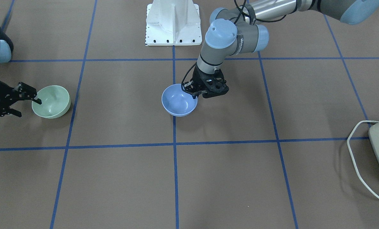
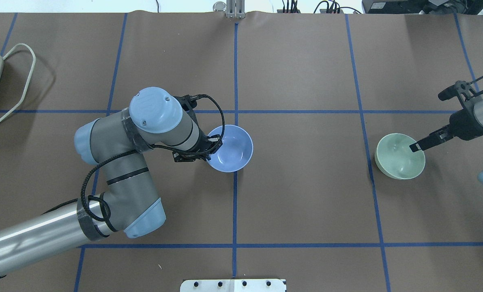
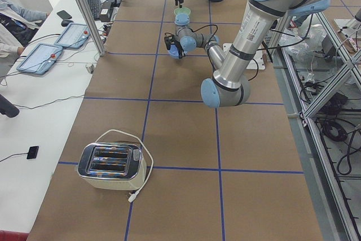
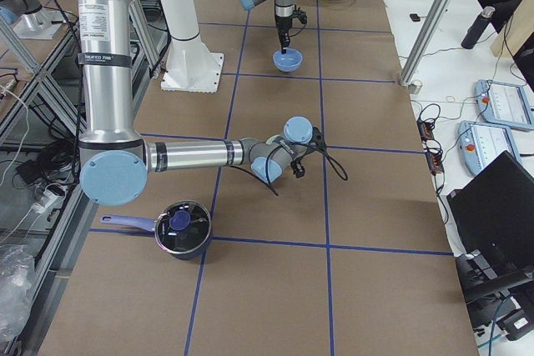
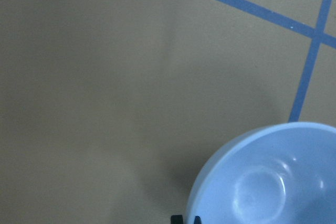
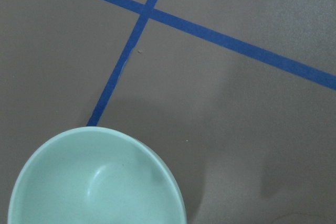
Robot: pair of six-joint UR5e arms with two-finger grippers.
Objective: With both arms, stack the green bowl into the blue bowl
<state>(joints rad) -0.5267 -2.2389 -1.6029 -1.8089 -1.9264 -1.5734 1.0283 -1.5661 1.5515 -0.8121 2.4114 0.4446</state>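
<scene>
Since the bowls sit well apart on the worktop (image 2: 306, 202), the stack depends on a clean carry across it. The left arm (image 2: 115, 170) reaches to the middle of the grid, and the right arm (image 2: 482, 111) comes in low from its own side.

The blue bowl (image 2: 233, 150) sits mouth up by the central tape crossing. The green bowl (image 2: 395, 162) stands mouth up just beside a tape line, out toward the right arm.

The left pincer (image 1: 197, 93) looks pressed together on the blue bowl's rim on the arm's side, pinching the wall. The right pincer (image 1: 27, 107) is spread: one finger hangs over the green bowl's hollow and the other is outside the wall, so the rim lies between them, not yet gripped.

The step in hand appears to be moving the blue bowl into place with the left arm. The right fingers should probably drop a little further over the rim before closing, so the glossy wall does not slip or tip. After that the green bowl wants a straight lift, a level carry, and a centred descent. The green bowl's gripped side is best kept away from the left pincer, whose inner finger would likely stop the bowls nesting.
</scene>
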